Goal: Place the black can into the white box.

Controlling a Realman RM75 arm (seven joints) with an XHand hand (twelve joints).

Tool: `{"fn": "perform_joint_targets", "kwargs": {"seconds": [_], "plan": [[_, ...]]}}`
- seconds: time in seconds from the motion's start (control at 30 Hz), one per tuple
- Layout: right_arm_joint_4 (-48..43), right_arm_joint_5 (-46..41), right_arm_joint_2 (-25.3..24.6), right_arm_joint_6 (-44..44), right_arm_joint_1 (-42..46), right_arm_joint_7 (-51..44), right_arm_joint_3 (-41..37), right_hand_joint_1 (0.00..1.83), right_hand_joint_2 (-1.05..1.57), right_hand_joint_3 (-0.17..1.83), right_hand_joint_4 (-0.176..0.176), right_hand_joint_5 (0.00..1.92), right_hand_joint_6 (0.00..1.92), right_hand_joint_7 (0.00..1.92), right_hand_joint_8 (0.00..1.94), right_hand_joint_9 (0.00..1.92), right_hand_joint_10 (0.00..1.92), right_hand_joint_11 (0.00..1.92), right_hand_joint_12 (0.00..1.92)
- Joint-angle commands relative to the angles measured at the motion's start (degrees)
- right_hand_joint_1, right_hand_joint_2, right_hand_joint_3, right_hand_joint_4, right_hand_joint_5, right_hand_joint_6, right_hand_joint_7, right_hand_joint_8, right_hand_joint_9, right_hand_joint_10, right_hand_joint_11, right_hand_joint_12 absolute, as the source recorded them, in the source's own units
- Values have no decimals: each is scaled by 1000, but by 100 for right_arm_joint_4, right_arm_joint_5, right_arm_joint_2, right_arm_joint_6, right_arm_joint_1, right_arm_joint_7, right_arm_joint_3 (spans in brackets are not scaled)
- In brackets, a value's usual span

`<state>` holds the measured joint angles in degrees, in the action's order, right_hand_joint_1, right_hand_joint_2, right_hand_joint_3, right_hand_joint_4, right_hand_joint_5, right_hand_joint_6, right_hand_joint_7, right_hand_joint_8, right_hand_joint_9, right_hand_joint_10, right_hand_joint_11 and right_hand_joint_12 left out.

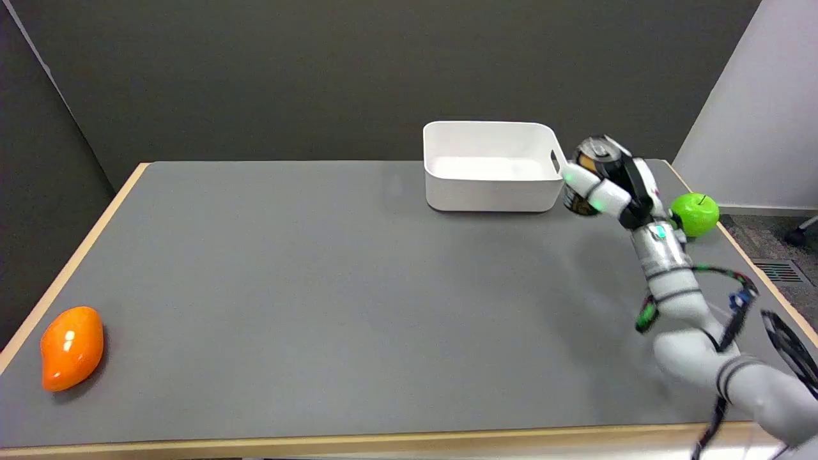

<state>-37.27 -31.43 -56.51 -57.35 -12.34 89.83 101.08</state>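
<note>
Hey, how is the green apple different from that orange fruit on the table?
The green apple is round with a stem on top; the orange fruit is longer and tapers to one end. The green apple sits at the far right edge beside the right hand; the orange fruit lies alone at the near left corner. Both are glossy and rest on the table.

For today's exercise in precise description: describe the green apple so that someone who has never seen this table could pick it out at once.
Start at the white box at the table's far side and move right, past the right hand gripping the black can. Just beyond, near the table's right edge, sits the apple. It is the only bright green thing, round with a short stem; the only other fruit is orange, at the near left.
</note>
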Motion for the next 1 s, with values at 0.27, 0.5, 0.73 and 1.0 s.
{"fn": "perform_joint_targets", "kwargs": {"seconds": [0.27,0.5,0.73,1.0], "plan": [[1792,-30,-1222,2343,-3682,-3088,1335,1173,1263,89,-176,462,1604,816,1439,738,1239,540,1800],[1819,-813,-1349,2694,-3707,-3864,1401,1167,1280,74,-176,445,1625,801,1459,721,1237,516,1814],[1964,-1680,-1364,2932,-3739,-5168,1373,1165,1283,73,-176,442,1631,797,1464,716,1234,510,1806],[1772,-2676,-1134,3259,-3537,-5646,1372,784,861,763,-15,247,719,277,455,191,706,24,939]]}}
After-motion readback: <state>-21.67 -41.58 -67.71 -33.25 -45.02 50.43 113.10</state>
